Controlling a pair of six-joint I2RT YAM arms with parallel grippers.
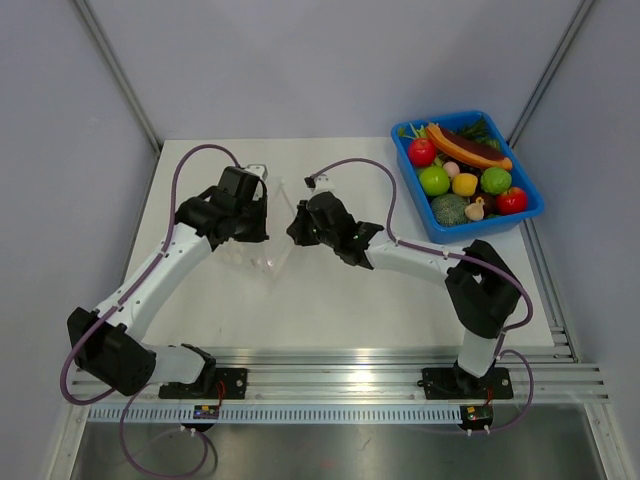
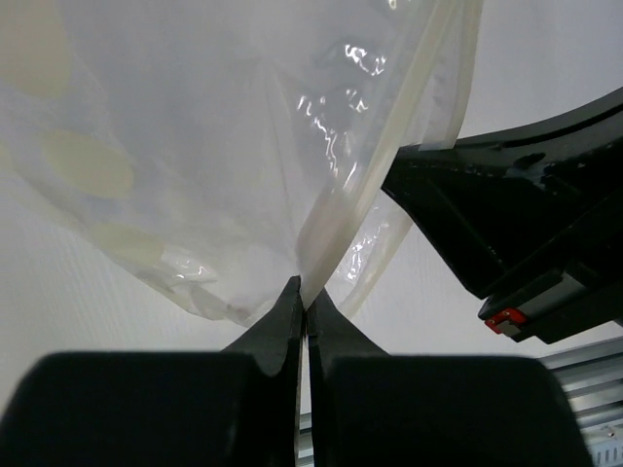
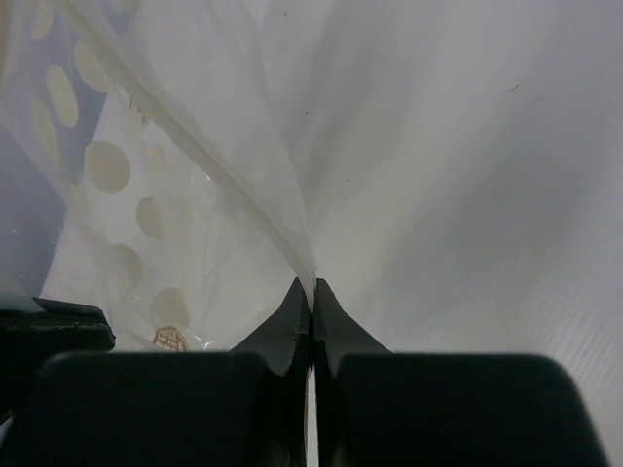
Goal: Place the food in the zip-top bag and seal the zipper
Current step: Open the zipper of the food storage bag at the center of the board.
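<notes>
Both arms meet mid-table over the bag (image 1: 268, 252), clear and crinkled between them. The left gripper (image 2: 304, 304) is clamped on the bag's edge by the zipper (image 2: 428, 92). The right gripper (image 3: 311, 292) pinches the film opposite, jaws tight together. The food (image 1: 465, 182) lies in the tray (image 1: 403, 152), far right, well apart

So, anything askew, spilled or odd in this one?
Nothing stands out. The left gripper and right gripper are each pinched shut on an edge of the zip-top bag between them. The food all sits in the blue tray, none spilled.
</notes>
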